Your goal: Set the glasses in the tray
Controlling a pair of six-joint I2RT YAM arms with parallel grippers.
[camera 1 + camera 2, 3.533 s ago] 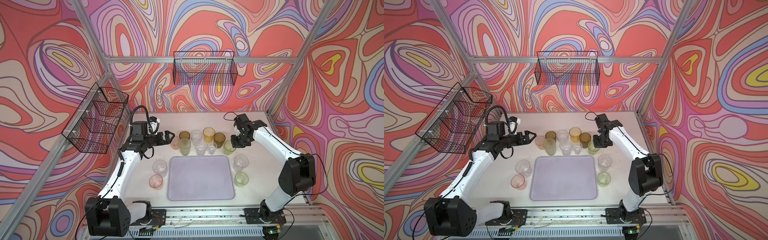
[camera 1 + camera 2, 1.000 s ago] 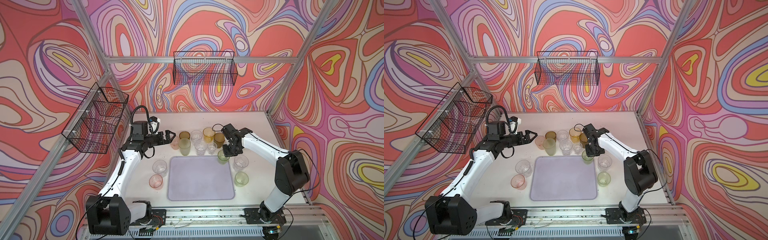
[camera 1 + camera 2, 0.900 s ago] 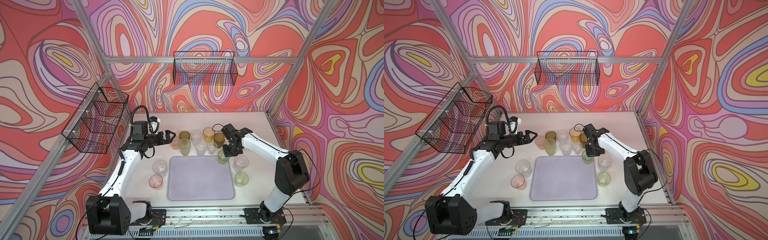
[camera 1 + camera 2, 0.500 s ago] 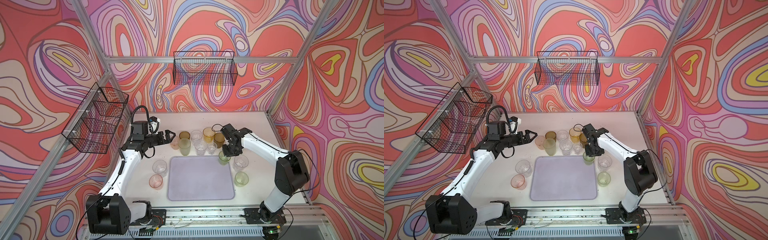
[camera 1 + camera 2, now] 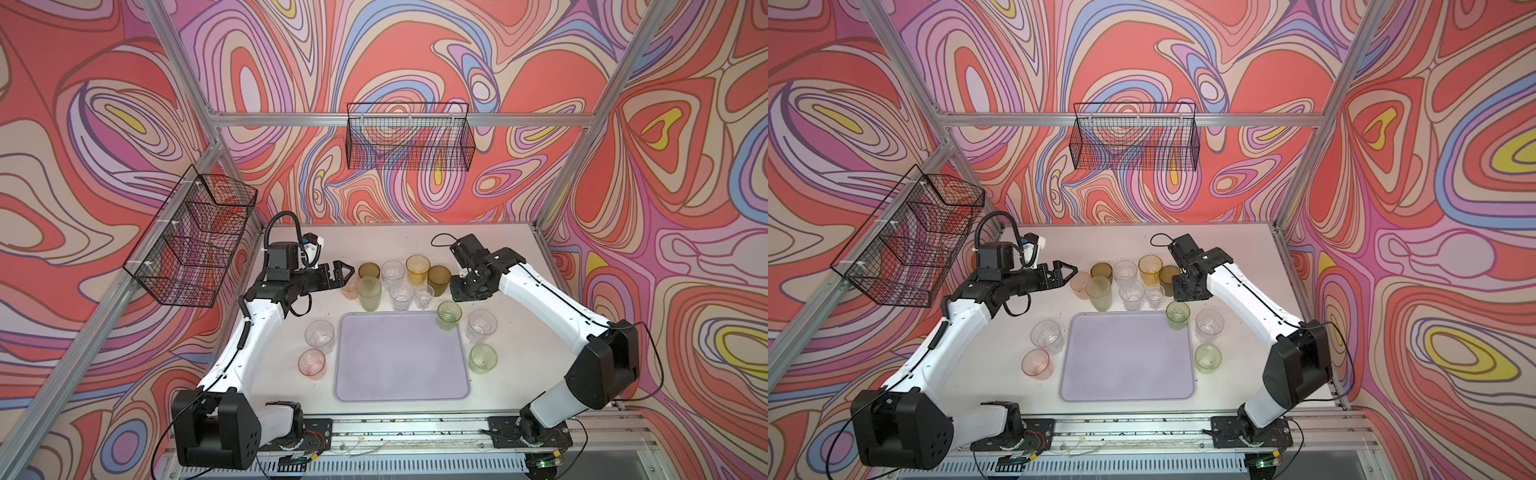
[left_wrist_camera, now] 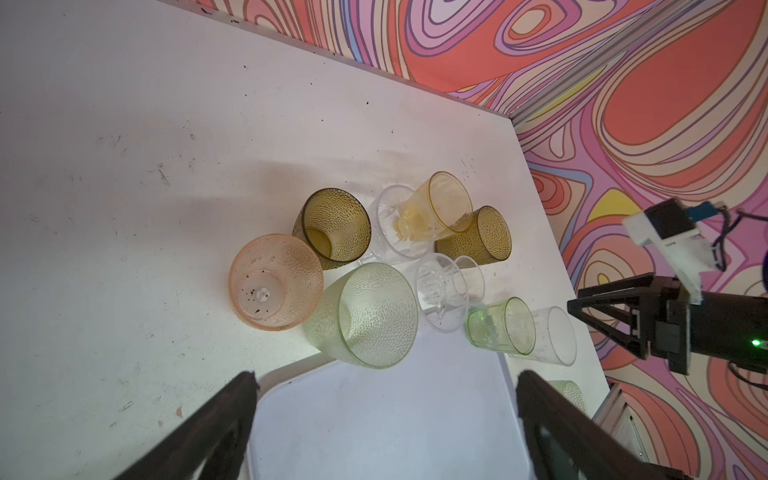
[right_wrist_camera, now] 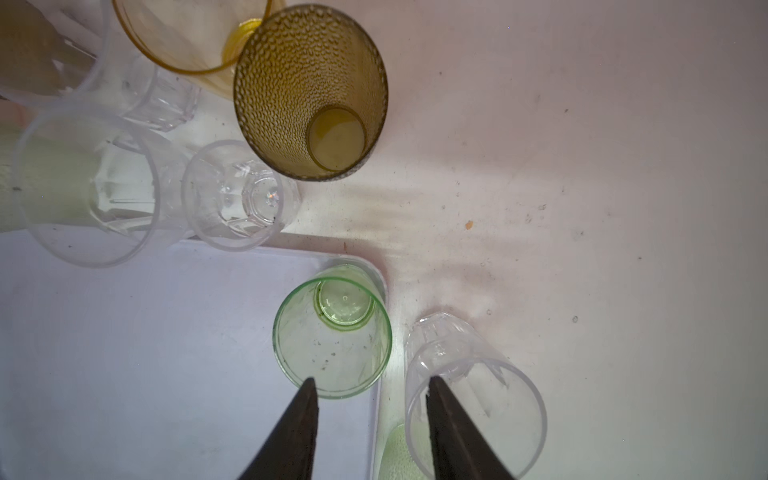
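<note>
The small clear-green tumbler (image 5: 449,313) stands upright inside the far right corner of the flat pale lilac tray (image 5: 399,365) (leaving room, I judge). The right gripper (image 7: 370,384), clenched on it a second ago, now hangs parted and empty behind that corner; the left gripper (image 5: 347,272) waits spread wide beyond the far left corner.

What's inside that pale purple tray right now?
Just one green glass, upright in the far right corner of the lilac tray. The rest of its floor is bare and in full view; nothing hides it.
</note>
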